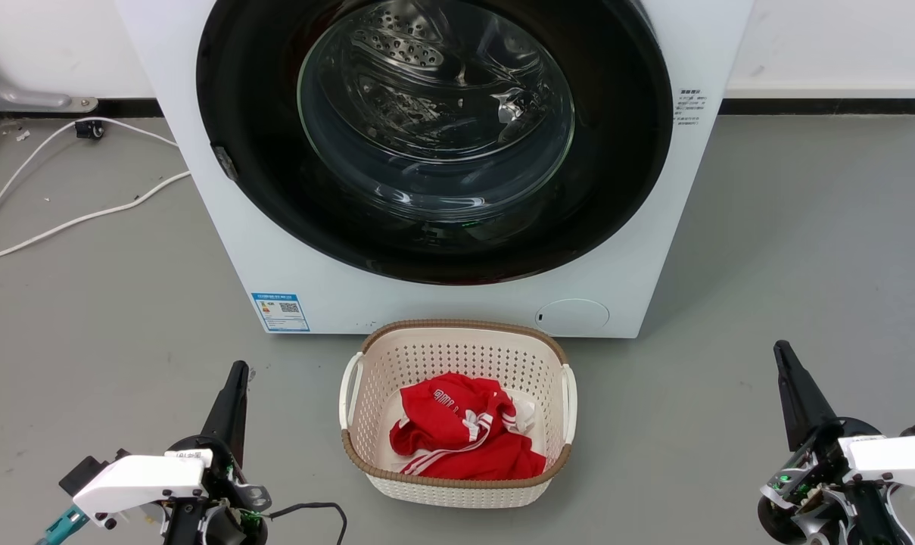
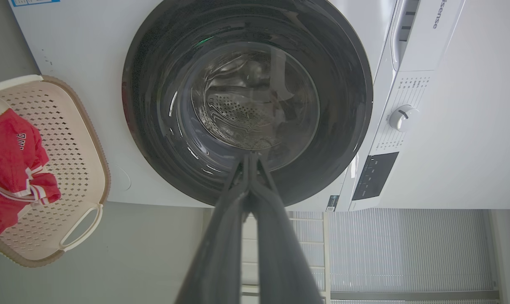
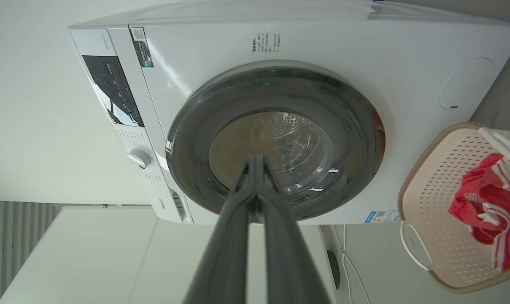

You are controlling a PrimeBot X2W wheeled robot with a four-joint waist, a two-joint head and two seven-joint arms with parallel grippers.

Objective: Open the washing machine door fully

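While door [image 1: 434,136] sits shut, left end effector [image 1: 238,371] and right end effector [image 1: 782,350] pinched together, empty; its slick gloss = slip risk.

The washing machine [image 1: 200,197] is white, the washing machine door [image 1: 434,129] glossy black around clear glass, with a blue label sticker [image 1: 281,312] at the machine's lower left corner. On the grey floor [image 1: 767,250], the cream laundry basket [image 1: 457,356] has a lattice of small holes and a brown woven rim, and holds a red garment [image 1: 465,443] with white stripes.
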